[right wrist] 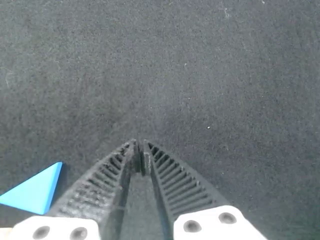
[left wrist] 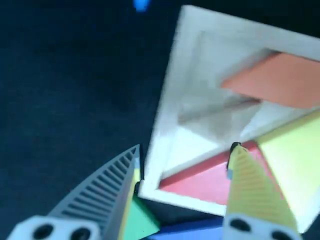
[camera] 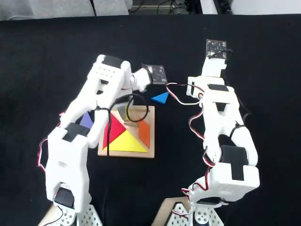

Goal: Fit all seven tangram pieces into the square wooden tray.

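1. left gripper (left wrist: 186, 150): fingers spread, pinching nothing, straddling the tray's rim beside the red piece (left wrist: 200, 182).
2. tray (camera: 127, 154), centre of the high view: red, yellow (camera: 126, 141) and orange (camera: 145, 133) pieces seated, upper part bare.
3. blue triangle (camera: 161, 97): loose on the cloth, upper right of the tray.
4. right gripper (right wrist: 139, 150): fingers pressed together, empty.
5. likely mid-filling; next, pick a loose piece and turn it to match the gap.

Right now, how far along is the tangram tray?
Done: the red piece, yellow piece and orange piece lie in the wooden tray. In hand: nothing. The left gripper hangs open over a tray corner, and the right gripper is shut above the table. Left: the blue triangle, purple-blue piece and green piece lie outside, and part of the tray is unfilled.
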{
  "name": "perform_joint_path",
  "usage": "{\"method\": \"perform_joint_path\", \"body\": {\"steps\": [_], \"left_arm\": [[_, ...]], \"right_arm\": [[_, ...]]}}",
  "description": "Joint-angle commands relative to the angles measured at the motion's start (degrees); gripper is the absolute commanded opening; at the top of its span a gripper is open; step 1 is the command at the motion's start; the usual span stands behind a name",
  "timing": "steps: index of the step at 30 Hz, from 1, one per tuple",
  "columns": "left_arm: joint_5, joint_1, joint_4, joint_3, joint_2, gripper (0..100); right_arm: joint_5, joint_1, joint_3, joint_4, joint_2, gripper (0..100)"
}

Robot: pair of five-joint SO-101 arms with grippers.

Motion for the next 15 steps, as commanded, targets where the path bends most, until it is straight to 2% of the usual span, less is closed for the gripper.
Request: {"method": "perform_joint_path", "body": {"steps": [1, 7, 12, 15], "left_arm": [[0.7, -2.68, -0.26, -6.99, -3.87, 27], [1.85, -4.09, -0.7, -7.34, -3.69, 27], [10.99, -4.79, -6.15, -2.24, -0.7, 27], [13.19, -4.53, -7.12, -1.36, -0.53, 27]], "right_arm": [[0.62, -0.88, -1.98, -1.05, -0.48, 1.8], [0.62, -0.88, -1.98, -1.05, -0.48, 1.8], [0.62, -0.88, -1.98, -1.05, -0.48, 1.8], [0.62, -0.88, -1.98, -1.05, -0.48, 1.8]]}}
